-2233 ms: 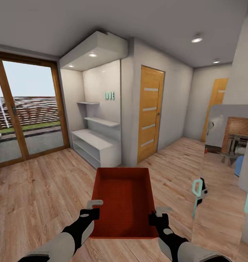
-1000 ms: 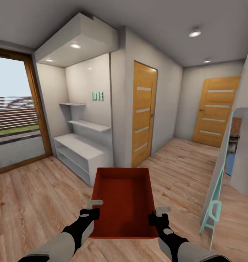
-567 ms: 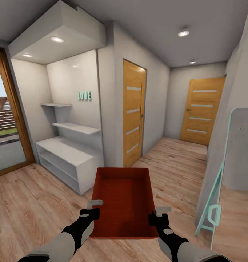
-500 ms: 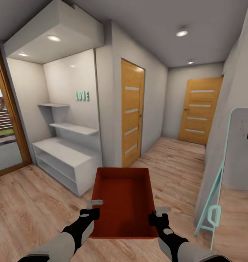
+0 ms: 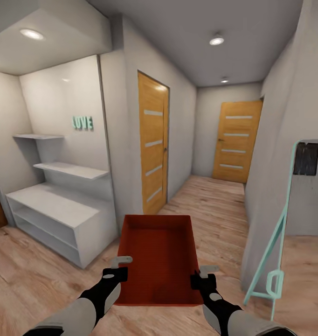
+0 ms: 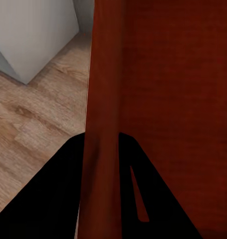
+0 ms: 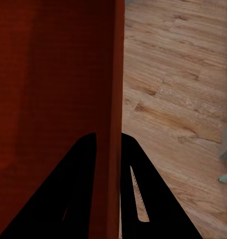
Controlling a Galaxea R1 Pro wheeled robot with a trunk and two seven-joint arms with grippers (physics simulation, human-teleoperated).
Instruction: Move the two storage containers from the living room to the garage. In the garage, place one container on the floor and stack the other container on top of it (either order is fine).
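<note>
I hold one orange-red storage container (image 5: 159, 256) level in front of me, above the light wood plank floor (image 5: 215, 205). My left gripper (image 5: 119, 268) is shut on its left wall (image 6: 101, 144), and my right gripper (image 5: 201, 275) is shut on its right wall (image 7: 111, 149). Each thin wall runs between a pair of black fingers in the wrist views. The container is empty. The second container is out of view.
A hallway runs ahead with a wooden slatted door (image 5: 153, 144) on its left wall and another door (image 5: 236, 140) at its far end. White shelving (image 5: 56, 219) stands to my left. A mint-framed leaning mirror (image 5: 289, 219) stands close on my right.
The whole view has swung right and moved forward: the glass patio door has left the frame, the shelving has slid left, and the hallway now lies ahead. My grip on the container is unchanged.
</note>
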